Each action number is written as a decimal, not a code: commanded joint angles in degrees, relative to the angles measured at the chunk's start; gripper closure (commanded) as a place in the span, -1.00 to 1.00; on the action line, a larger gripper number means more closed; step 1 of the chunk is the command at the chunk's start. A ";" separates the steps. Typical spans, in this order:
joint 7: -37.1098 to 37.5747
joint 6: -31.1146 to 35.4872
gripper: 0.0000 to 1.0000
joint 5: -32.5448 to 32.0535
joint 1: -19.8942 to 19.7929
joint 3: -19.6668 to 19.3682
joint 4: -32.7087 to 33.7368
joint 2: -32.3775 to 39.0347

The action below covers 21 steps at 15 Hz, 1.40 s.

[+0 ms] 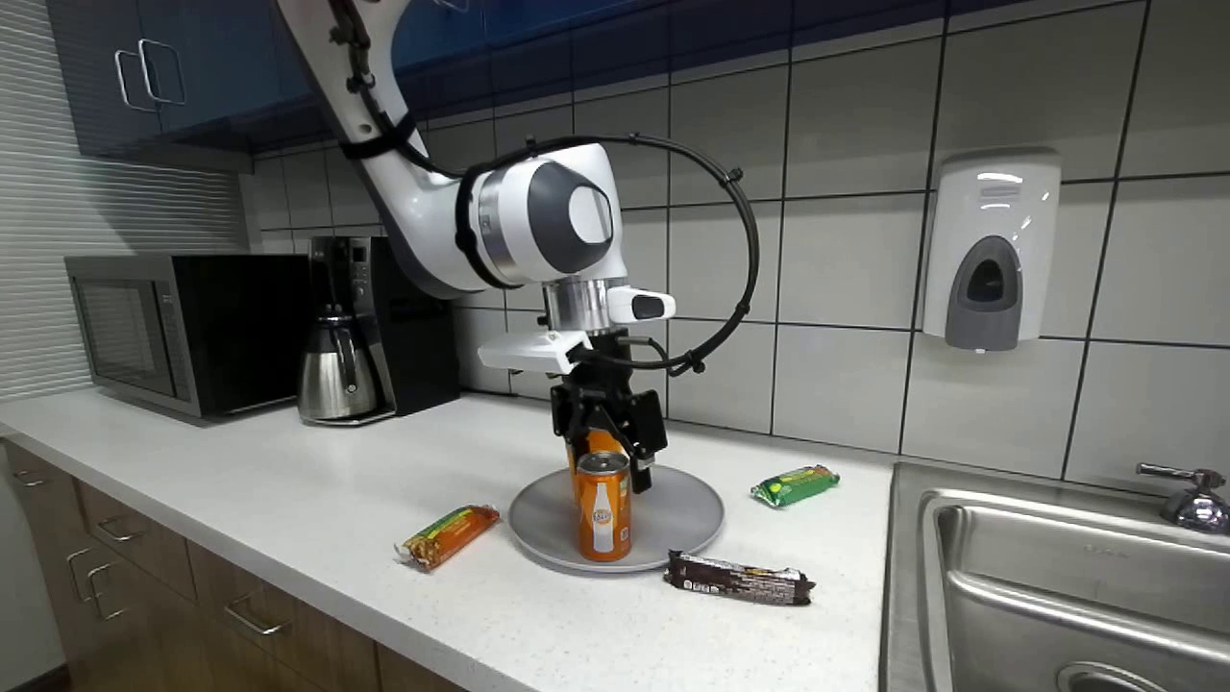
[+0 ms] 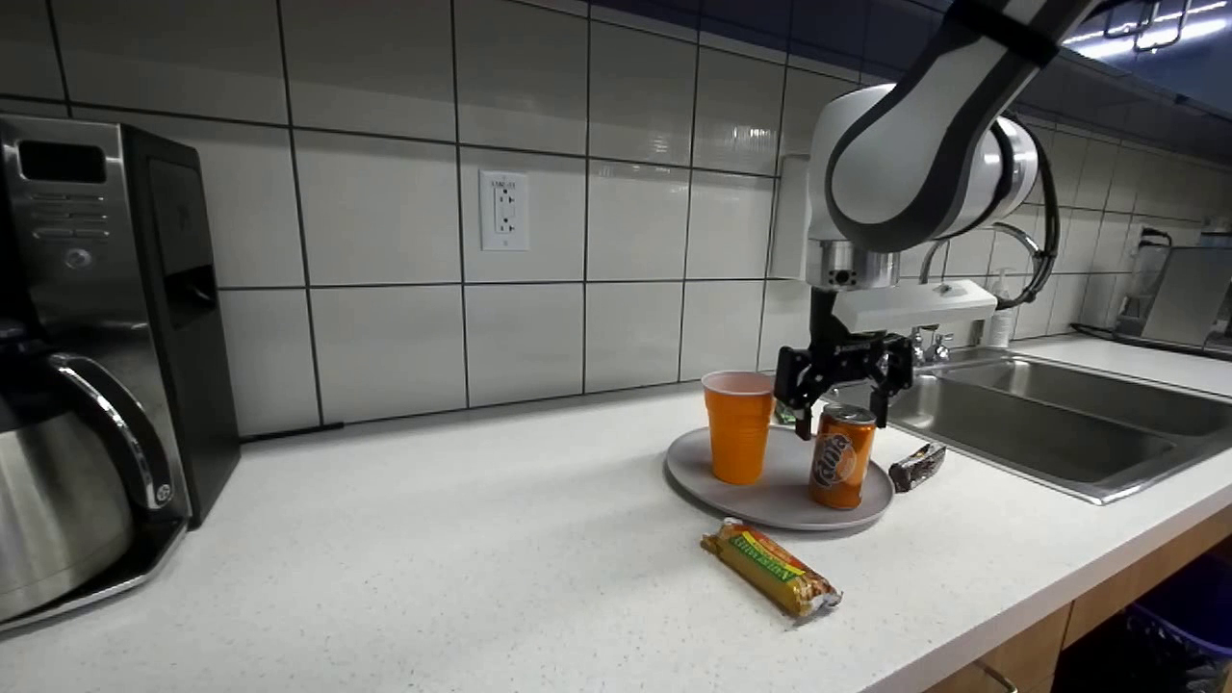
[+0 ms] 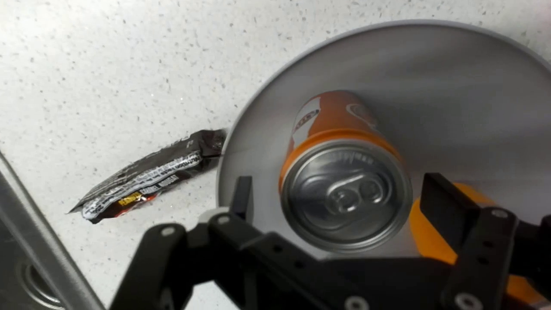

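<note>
My gripper [image 2: 844, 422] points down and stands open just above an orange soda can [image 2: 839, 472]. In the wrist view the can's silver lid [image 3: 344, 196] lies between the two spread fingers [image 3: 243, 196], with a gap visible on each side. Upright, the can [image 1: 603, 514] rests on a grey round plate [image 1: 687, 514]. An orange plastic cup [image 2: 739, 433] shares that plate, close beside the can. One finger partly covers the cup [image 3: 430, 234] in the wrist view, and the gripper hides much of it in an exterior view.
Around the plate lie a dark wrapped bar [image 1: 738, 579], an orange-and-green bar [image 1: 449, 536] and a green bar [image 1: 796, 486]. A steel sink [image 1: 908, 577] borders the counter. Coffee maker [image 1: 413, 336] and microwave [image 1: 240, 327] stand by the tiled wall; a soap dispenser [image 1: 995, 221] hangs there.
</note>
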 commanded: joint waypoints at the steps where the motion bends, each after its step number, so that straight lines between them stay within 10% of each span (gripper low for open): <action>1: -2.63 -1.76 -1.00 1.10 0.90 -1.05 2.82 1.59; 21: -3.19 -0.96 -1.00 1.76 1.23 -1.14 1.86 1.51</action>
